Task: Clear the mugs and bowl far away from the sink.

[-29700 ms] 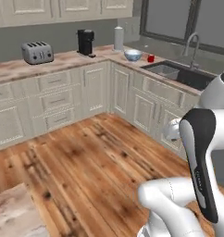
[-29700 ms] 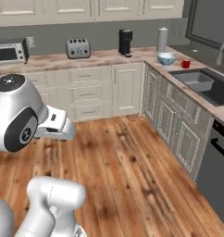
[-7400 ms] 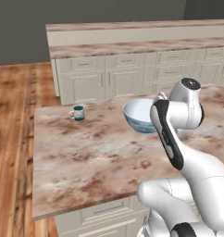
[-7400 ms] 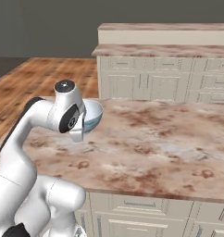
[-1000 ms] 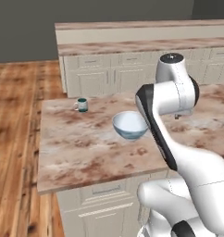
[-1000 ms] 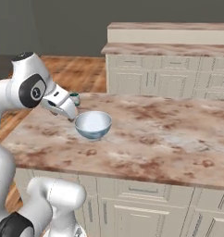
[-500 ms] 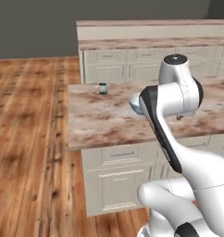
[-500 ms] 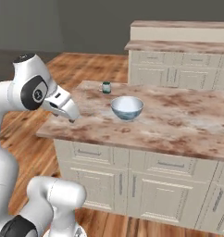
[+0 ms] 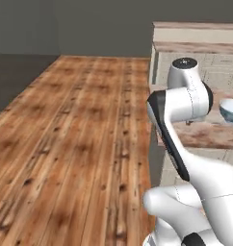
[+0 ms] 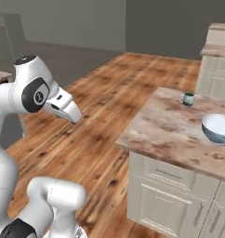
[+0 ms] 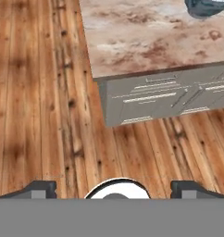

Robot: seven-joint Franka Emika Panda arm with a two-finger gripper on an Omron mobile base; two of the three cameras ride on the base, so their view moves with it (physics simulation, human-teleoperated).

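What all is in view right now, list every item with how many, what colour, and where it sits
bowl: one, pale blue-white inside with blue-grey bands outside, on the island counter near its right side in the right base view.
teal mug: one, teal with a pale rim, upright on the same counter, farther back than the bowl and apart from it.
island counter: one, mottled pink-brown stone top over cream panelled cabinets.
back counter: one, same stone top, cream cabinets, behind the island.
wooden floor: brown planks, left of the island.
gripper: one, white with dark fingers, open, holding nothing, over the floor, away from the counter.
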